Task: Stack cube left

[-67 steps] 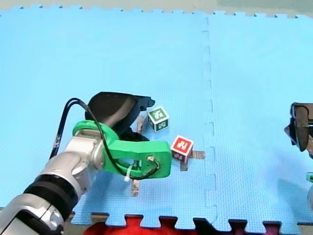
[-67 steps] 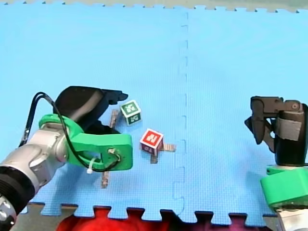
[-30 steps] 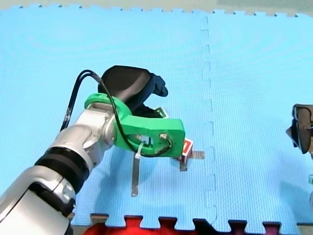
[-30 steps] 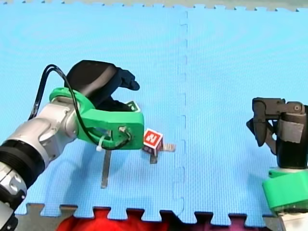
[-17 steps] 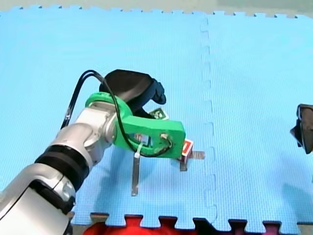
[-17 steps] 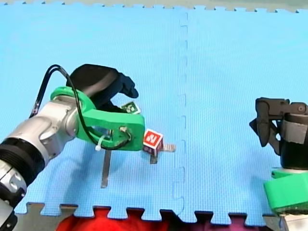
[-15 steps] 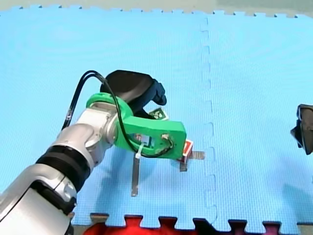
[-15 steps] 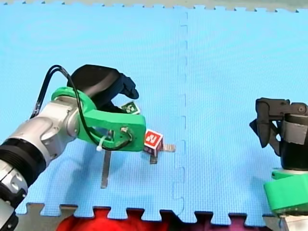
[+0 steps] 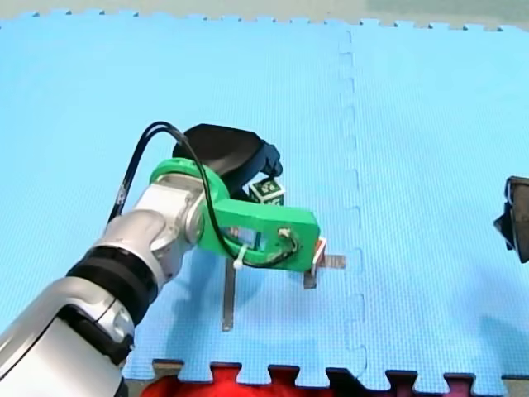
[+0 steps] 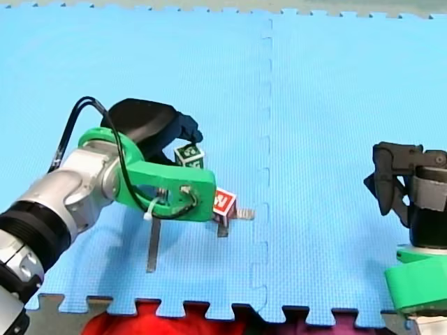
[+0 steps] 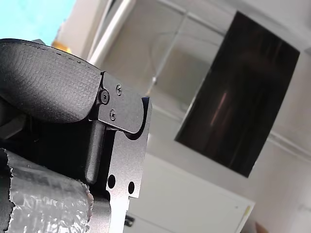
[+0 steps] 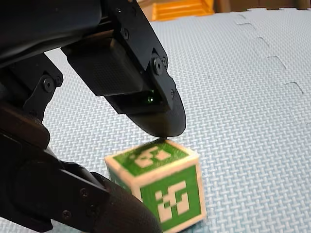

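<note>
The left hand (image 10: pixel 150 125) grasps the green cube (image 10: pixel 190 155), holding it near the red cube (image 10: pixel 223 202), to that cube's far left and not yet over it. In the second wrist view one fingertip (image 12: pixel 163 124) meets the cube only at its top edge, so I judge the grip thin: the cube could twist or slip out during the carry. The green wrist bracket (image 10: pixel 164 192) sits just beside the red cube and could knock it. The forearm reaches in low, hand turned nearly on its side. The right hand (image 10: pixel 401 185) waits well right of the red cube; whether it is released or clenched I cannot tell.
</note>
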Controlling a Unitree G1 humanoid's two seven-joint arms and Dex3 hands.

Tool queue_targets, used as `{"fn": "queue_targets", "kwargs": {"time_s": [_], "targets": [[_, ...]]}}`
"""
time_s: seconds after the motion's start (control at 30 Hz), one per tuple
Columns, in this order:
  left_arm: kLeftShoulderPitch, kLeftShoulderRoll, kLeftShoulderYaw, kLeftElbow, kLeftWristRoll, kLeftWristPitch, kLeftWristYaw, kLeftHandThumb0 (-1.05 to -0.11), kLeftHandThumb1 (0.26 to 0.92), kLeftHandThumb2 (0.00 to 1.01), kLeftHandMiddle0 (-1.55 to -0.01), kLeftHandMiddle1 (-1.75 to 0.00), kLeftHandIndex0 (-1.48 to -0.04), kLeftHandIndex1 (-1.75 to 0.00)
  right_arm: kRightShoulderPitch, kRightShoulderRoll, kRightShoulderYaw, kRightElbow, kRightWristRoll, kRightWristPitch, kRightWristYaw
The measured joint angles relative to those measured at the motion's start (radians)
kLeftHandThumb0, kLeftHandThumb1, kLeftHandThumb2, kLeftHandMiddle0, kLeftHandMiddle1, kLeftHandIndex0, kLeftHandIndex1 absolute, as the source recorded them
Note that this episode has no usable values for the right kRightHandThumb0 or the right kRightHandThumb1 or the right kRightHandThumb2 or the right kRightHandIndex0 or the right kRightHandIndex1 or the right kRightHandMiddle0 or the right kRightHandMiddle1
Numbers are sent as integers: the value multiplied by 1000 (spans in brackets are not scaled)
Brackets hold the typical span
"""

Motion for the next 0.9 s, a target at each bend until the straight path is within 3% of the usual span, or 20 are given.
{"fn": "queue_targets", "kwargs": {"time_s": [0.1, 0.13, 0.23, 0.33, 0.9], "targets": [[-2, -4, -2, 10, -1, 3, 0, -706, 742, 4, -936, -1746, -1009, -42, 2, 0, 0, -4, 2, 0, 2], [-3, -6, -2, 13, -2, 4, -1, -608, 747, 5, -949, -1746, -1113, -76, 3, 0, 0, -5, 2, 0, 3], [-4, -9, 1, 17, -13, 4, -3, -433, 768, 10, -974, -1746, -1297, -134, 5, 0, 0, -7, 3, 0, 4], [-4, -10, 5, 17, -21, 2, -6, -351, 779, 11, -989, -1746, -1400, -175, 6, 0, 0, -8, 3, 0, 4], [6, -3, 6, 14, -26, -40, 73, -415, 790, 5, -1000, -1746, -1347, -104, 8, -4, -7, -16, -2, 0, 1]]}}
